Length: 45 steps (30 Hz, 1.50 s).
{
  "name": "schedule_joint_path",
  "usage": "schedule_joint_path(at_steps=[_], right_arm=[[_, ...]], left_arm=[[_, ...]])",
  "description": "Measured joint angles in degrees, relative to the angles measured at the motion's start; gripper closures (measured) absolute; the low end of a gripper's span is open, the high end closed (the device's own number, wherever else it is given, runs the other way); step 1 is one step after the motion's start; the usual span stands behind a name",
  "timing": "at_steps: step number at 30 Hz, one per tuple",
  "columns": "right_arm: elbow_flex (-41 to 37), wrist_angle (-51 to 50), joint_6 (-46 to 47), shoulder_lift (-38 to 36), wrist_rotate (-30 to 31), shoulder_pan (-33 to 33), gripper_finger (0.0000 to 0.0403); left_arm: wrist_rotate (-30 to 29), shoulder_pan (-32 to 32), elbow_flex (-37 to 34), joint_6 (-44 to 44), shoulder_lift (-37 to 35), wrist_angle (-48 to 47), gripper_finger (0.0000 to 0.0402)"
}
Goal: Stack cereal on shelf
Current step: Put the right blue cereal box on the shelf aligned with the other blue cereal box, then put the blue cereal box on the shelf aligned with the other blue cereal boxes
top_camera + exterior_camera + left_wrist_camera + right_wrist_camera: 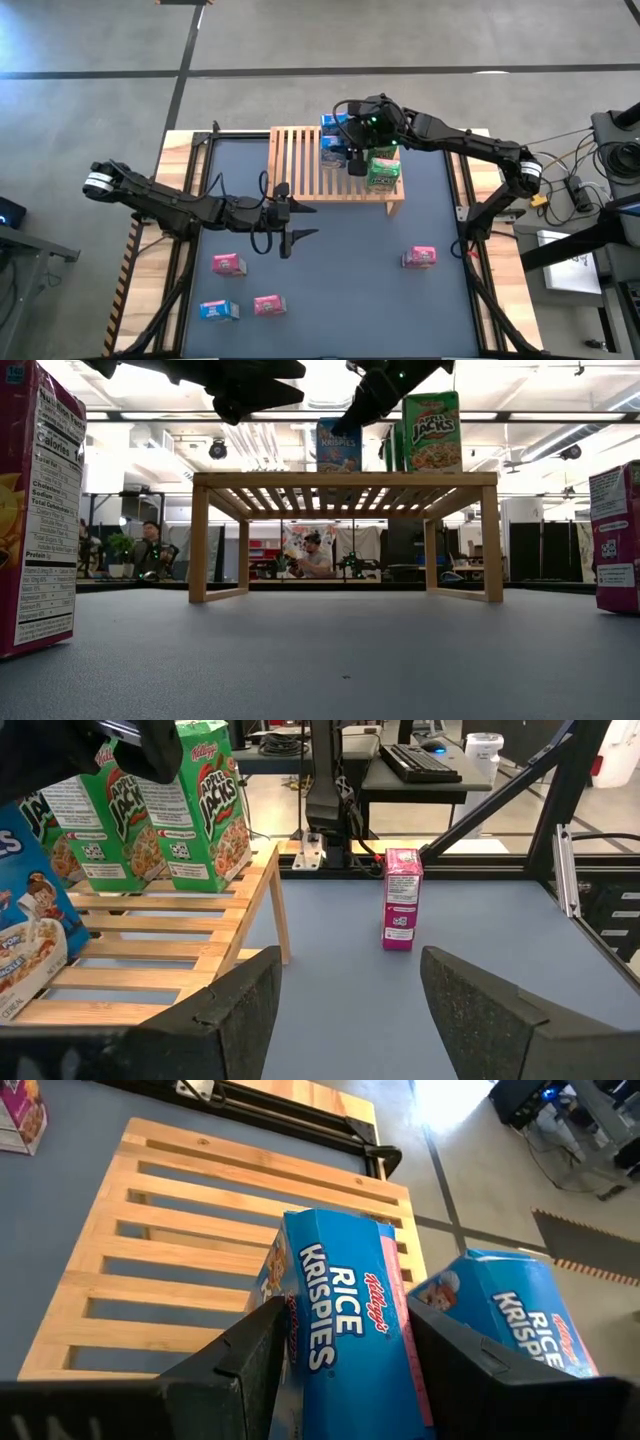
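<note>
Dark worktop (340, 260): right pincer (340, 1342) grasps blue cereal box (345, 1315) over shelf (300, 165); light, crushable—grip broad faces. Left pincer (350, 1010) released.

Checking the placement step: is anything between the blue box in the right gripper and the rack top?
Nothing visible. The right gripper is closed on a blue box directly over the wooden rack. Another blue box stands beside it, apart.
</note>
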Motion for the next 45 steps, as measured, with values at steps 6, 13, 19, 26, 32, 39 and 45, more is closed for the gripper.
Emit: schedule_joint_path(at_steps=[6, 13, 19, 26, 32, 39, 45], right_arm=[[0.00, -0.98, 0.39, -0.03, 0.00, 0.00, 0.0227], [0.00, -1.05, 1.10, -0.07, -0.02, 0.00, 0.0227], [0.00, -1.03, 1.04, -0.07, -0.20, 0.00, 0.0208], [-0.07, -1.09, 1.28, -0.07, -0.18, 0.02, 0.0174], [0.07, -1.25, 1.79, -0.54, -0.05, 0.02, 0.0156], [3.19, -3.23, 3.70, -0.95, 0.00, 0.13, 0.0149], [4.31, -5.14, 3.90, -1.49, 0.00, 0.42, 0.0150]], left_arm=[[0.00, 0.00, 0.00, 0.00, 0.00, 0.00, 0.0178], [0.00, 0.00, 0.00, 0.00, 0.00, 0.00, 0.0178], [0.00, 0.00, 0.00, 0.00, 0.00, 0.00, 0.0178], [0.00, 0.00, 0.00, 0.00, 0.00, 0.00, 0.0178], [0.00, 0.00, 0.00, 0.02, 0.00, 0.00, 0.0178], [0.00, 0.00, 0.00, 0.02, 0.00, -0.02, 0.0178], [0.00, 0.00, 0.00, 0.02, 0.00, -0.02, 0.0178]])
